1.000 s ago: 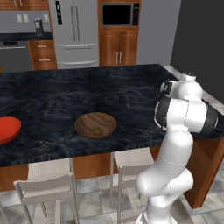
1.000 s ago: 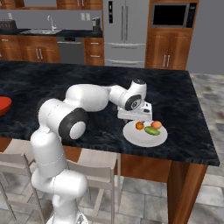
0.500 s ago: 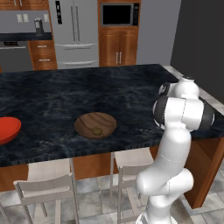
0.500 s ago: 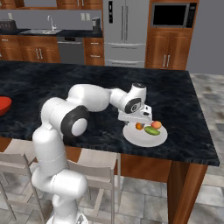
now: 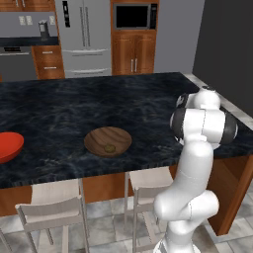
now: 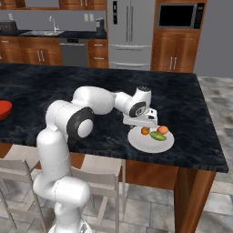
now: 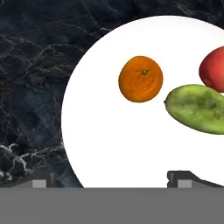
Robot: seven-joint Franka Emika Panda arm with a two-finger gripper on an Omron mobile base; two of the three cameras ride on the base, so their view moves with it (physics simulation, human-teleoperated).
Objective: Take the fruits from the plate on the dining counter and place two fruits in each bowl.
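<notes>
Jaws [image 7: 109, 177] wide open, empty, hovered low over plate [image 7: 100, 144] near surface [image 6: 91, 86] edge, aimed short of orange [image 7: 141, 78]. Green fruit [image 7: 197, 108] and red fruit [image 7: 213, 69] just beside it. Olive fruit [image 5: 109, 147] lay in wooden bowl [image 5: 108, 142]; red bowl [image 5: 7, 146] well apart. Arm stretched forward, hand pointed down, likely lining up pick.

A wooden bowl [image 5: 107, 142] holding one olive-brown fruit [image 5: 109, 147] sat near the tabletop's [image 5: 74, 108] front edge; a red bowl [image 5: 7, 146] lay at its left.

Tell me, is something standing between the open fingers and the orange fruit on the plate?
Nothing visible does. In the hand view only bare white plate lies between the fingers and the orange. The green fruit lies beside it, apart.
</notes>
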